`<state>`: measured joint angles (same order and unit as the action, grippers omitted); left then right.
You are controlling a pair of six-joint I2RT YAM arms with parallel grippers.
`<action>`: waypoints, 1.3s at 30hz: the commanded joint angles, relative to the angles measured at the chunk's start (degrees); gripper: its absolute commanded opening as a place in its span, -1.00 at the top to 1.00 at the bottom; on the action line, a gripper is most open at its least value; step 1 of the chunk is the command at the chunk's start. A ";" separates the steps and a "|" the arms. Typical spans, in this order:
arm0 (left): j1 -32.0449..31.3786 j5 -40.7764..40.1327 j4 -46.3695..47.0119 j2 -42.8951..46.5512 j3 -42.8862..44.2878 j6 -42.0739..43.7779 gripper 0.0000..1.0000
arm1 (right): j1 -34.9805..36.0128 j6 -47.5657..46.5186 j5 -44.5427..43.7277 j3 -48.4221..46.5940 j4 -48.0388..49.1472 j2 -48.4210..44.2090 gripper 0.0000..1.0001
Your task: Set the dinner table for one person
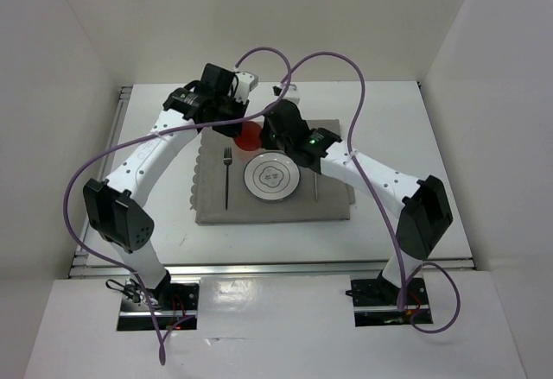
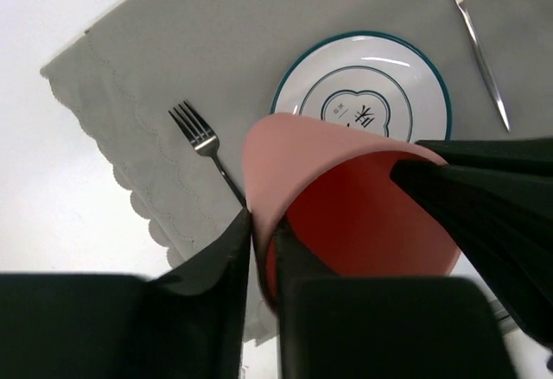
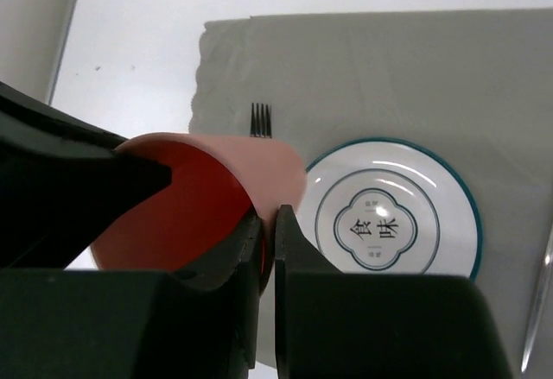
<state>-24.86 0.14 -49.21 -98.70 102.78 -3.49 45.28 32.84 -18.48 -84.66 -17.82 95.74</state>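
Note:
A red cup point(image 1: 250, 135) with a pale pink outside is held above the far left part of the grey mat point(image 1: 216, 211) on the white dinner table point(image 1: 397, 129). My left gripper point(image 1: 237, 122) is shut on the cup's wall point(image 2: 363, 215), one finger inside and one outside. My right gripper point(image 1: 269, 131) is shut on the opposite wall of the cup point(image 3: 186, 215). On the mat lie a white plate point(image 1: 273, 177) with a teal rim, a fork point(image 1: 227, 176) to its left and a knife point(image 1: 316, 185) to its right.
White walls enclose the table on three sides. A silver rail point(image 1: 114, 129) runs along the left edge and another along the near edge point(image 1: 276, 267). Purple cables arc over both arms. The plate point(image 2: 406, 85), fork point(image 2: 207, 150) and knife point(image 2: 475, 47) lie below the cup.

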 commanded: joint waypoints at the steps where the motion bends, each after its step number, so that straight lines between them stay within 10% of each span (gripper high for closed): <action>1: 0.78 5.83 0.87 4.04 0.49 0.67 0.44 | -0.63 -1.98 -3.22 -2.96 -3.26 0.94 1.00; 7: 2.26 4.79 0.87 2.89 2.33 -0.64 -0.54 | -4.22 -1.99 -3.49 -4.90 -5.55 2.69 1.00; 21: 20.10 6.45 2.71 9.57 -4.76 -1.70 -0.57 | -23.73 -12.96 1.96 -16.83 -11.51 15.59 1.00; 39: 27.06 11.02 2.10 10.89 -10.94 -0.12 -0.54 | -25.50 -14.21 7.05 -19.24 -16.46 20.01 1.00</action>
<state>2.13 9.74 -47.83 -88.20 91.48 -4.51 19.51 19.38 -12.78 -106.26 -35.88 118.28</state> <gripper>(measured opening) 0.773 0.114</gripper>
